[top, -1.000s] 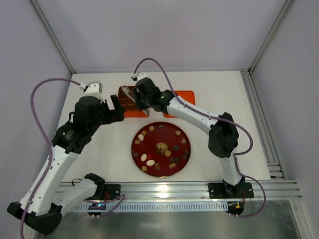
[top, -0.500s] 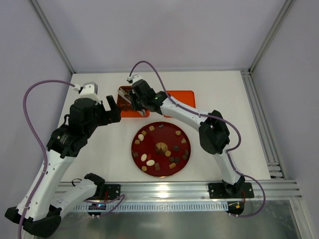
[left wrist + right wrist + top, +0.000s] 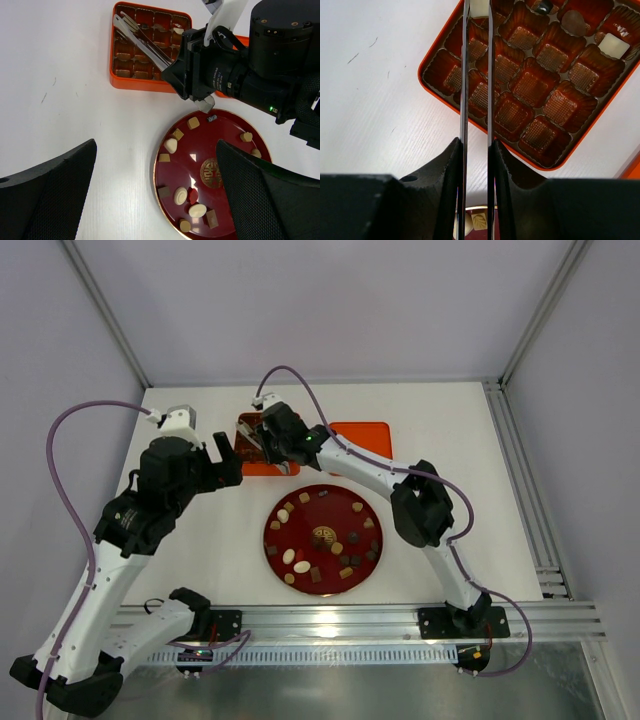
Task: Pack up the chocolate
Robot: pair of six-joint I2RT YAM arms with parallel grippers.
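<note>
Right wrist view: right end effector [image 3: 476,150] grips one tongs [image 3: 465,75] over one box [image 3: 527,87].

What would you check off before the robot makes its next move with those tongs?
1. Right gripper shut firmly on the metal tongs: ok.
2. Tong tips over the orange box, not the table: ok.
3. A piece pinched between the tips: cannot tell; something pale shows there at the edge of the right wrist view.
4. Free cells in the box: ok, most are empty.
5. Chocolates waiting on the red plate: ok, many.
6. Left gripper open and holding nothing: ok.
</note>
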